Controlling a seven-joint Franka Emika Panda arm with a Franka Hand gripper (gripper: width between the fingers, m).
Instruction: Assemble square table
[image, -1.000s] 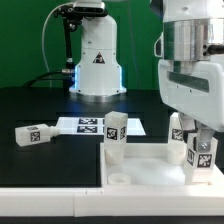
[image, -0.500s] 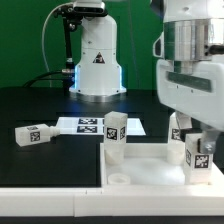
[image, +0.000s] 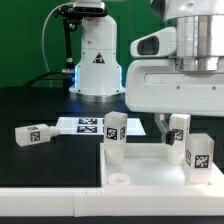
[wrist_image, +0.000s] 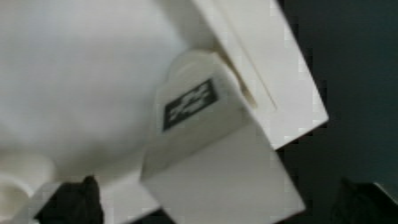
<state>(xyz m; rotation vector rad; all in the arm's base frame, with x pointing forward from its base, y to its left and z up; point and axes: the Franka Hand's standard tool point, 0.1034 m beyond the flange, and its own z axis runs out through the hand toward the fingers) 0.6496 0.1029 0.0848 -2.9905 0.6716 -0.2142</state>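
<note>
— Table state? 
— Square white top, raised rim, round corner socket; three stubby tagged legs upright on it, one right beneath the claw; fourth leg lying well off.
— Claw? 
— Spread wide, gripping nothing.

marker board flat on black table | long white rail at front edge

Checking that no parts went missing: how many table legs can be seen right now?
4. One leg lies on the black table at the exterior view's left; one stands at the tabletop's far-left corner; two stand at its right side. None seems hidden.
</note>
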